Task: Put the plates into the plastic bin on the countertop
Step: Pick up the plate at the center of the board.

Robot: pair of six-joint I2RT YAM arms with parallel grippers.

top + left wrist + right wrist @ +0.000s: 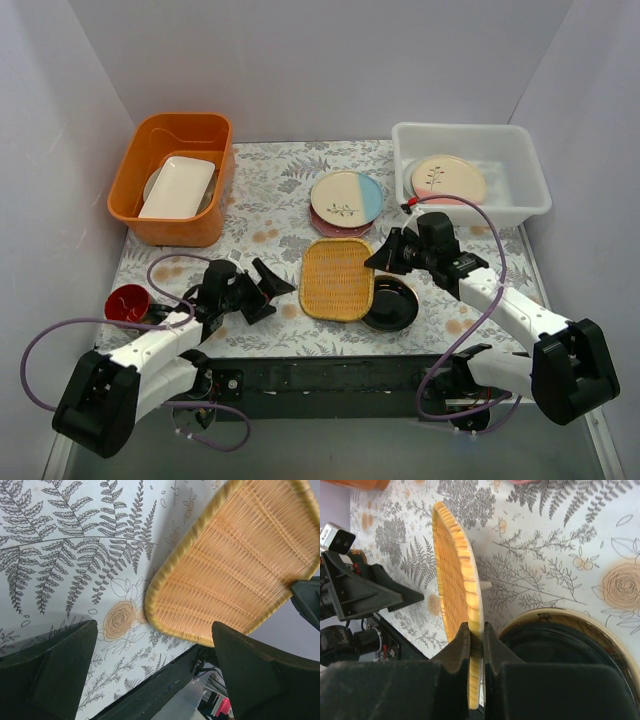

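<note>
Right gripper [476,630] clenched on the rim of the mustard woven plate [338,279], at the middle of the countertop [270,190].
In the right wrist view the two fingers [457,647] pinch the plate's edge with no gap, and the glossy black plate [560,655] with a pale gold rim lies just beside them. From above, the woven plate looks nearly square with rounded corners, with a ribbed weave and a thicker braided border; its right edge overlaps the left side of the black plate. The left gripper [155,627] stands released, its jaws wide apart, with the plate's near left corner just beyond them. Behind it, the cream-and-blue plate [347,197] with a sprig rests on a pink plate [325,222]. The plastic bin [530,190] at back right holds the cream-and-pink plate [448,180].
</note>
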